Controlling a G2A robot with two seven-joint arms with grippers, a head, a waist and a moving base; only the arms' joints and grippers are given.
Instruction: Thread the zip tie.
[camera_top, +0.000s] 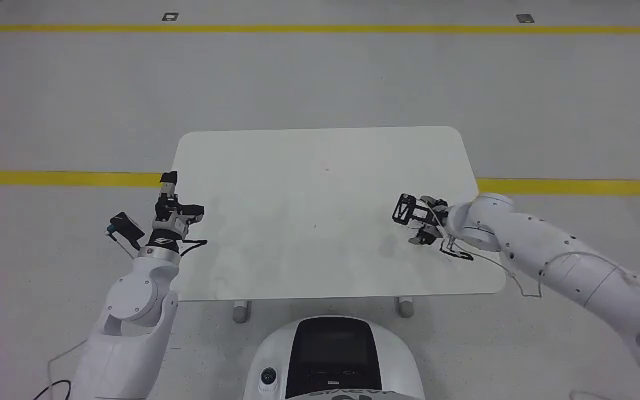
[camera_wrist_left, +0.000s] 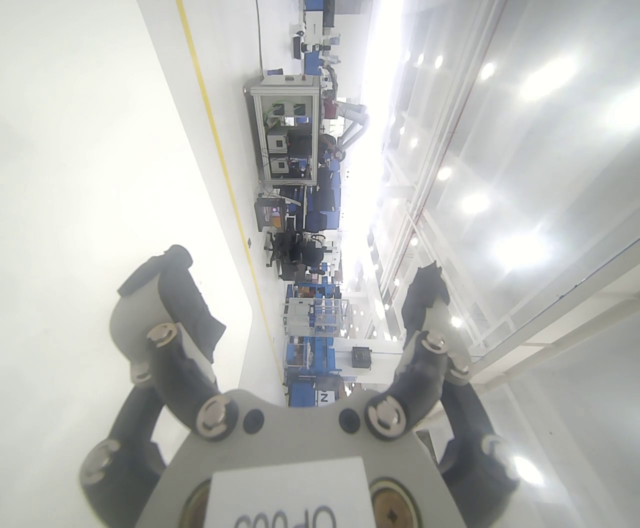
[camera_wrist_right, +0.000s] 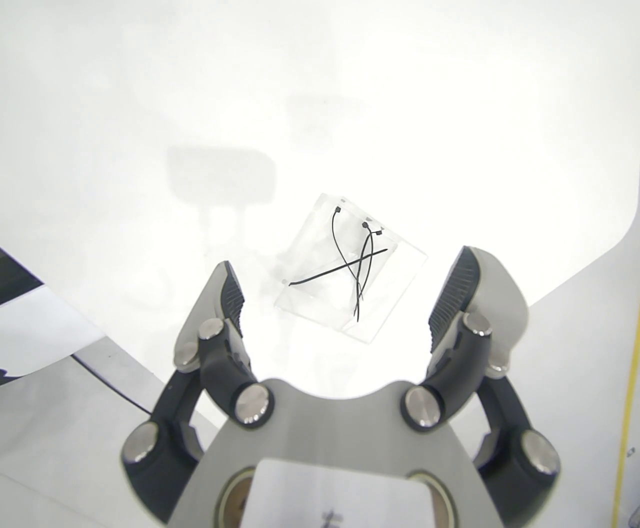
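- My right claw (camera_wrist_right: 346, 260) is spread wide and holds nothing, above the white rounded-corner surface (camera_top: 320, 220) near its right edge.
- Thin black plastic zip ties (camera_wrist_right: 345, 267) lie loose, crossing one another, inside a clear square plastic tray (camera_wrist_right: 395, 305).
- The tray rests flat on the surface ahead of my right claw, apart from it.
- My left claw (camera_wrist_left: 301, 264) is spread as well, holding nothing, at the surface's left edge.
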